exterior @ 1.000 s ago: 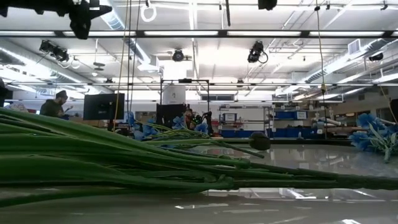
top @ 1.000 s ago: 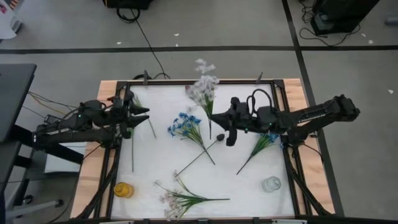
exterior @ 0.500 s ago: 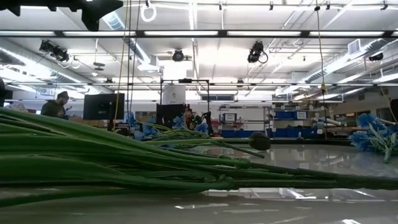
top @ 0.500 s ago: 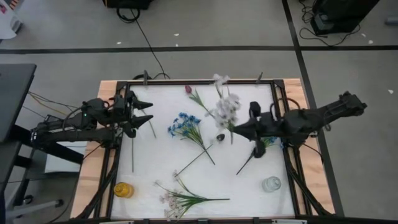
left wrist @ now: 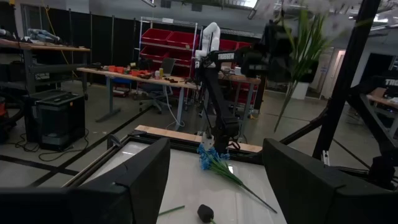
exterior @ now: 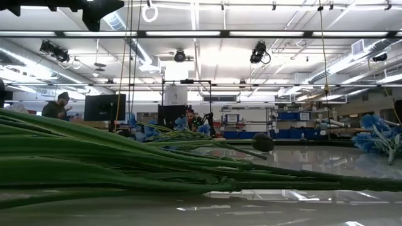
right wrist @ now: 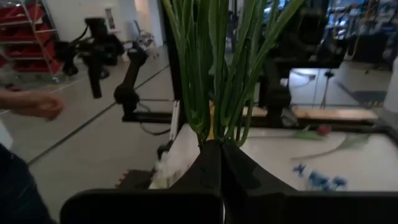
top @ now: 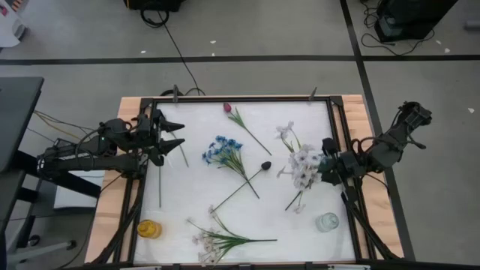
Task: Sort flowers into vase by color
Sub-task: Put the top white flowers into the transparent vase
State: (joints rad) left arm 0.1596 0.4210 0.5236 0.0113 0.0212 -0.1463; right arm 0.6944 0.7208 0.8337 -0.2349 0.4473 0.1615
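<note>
White tabletop (top: pixel 195 180) inside a dark frame, pale wood showing along its side edges. Right gripper (top: pixel 324 168) sits over the table's right side, fingers clenched on the stems of a white small-blossom spray (top: pixel 302 165); blossoms hang out toward the table's middle. Right wrist view confirms it: green stems and leaves (right wrist: pixel 214 68) rise straight out of the pinched dark fingers (right wrist: pixel 219 163).

Left gripper (top: pixel 174 136) hovers over the table's left edge, fingers partly open, holding nothing. Left wrist view looks between the two parted dark fingers (left wrist: pixel 134 186) across the table.

Loose on the table:
- Blue-blossom bunch on green stems (top: pixel 223 151), left of centre, stem running toward the near-right.
- Blackish bud on a long thin stem (top: pixel 265 166), just right of the blue bunch; its stem crosses the blue bunch's stem.
- Dark red-purple tulip bud with green leaves (top: pixel 227 108), near the far edge, stem angled toward the right.
- Second pale small-blossom spray (top: pixel 210 238), along the near edge, stems pointing right.
- Thin green stem (top: pixel 159 187) lying straight along the left side, below the left gripper.

Two vases at the near corners: a small amber glass vase (top: pixel 148 229) near-left, a small clear glass vase (top: pixel 327 222) near-right. Neither shows a flower in it. Clear vase stands near the held spray, not touching.

Low view: thick green stems (exterior: pixel 113 163) fill the foreground; black bud (exterior: pixel 262 142) and blue blossoms (exterior: pixel 377 135) beyond. A person (exterior: pixel 56 105) stands in the room behind.
</note>
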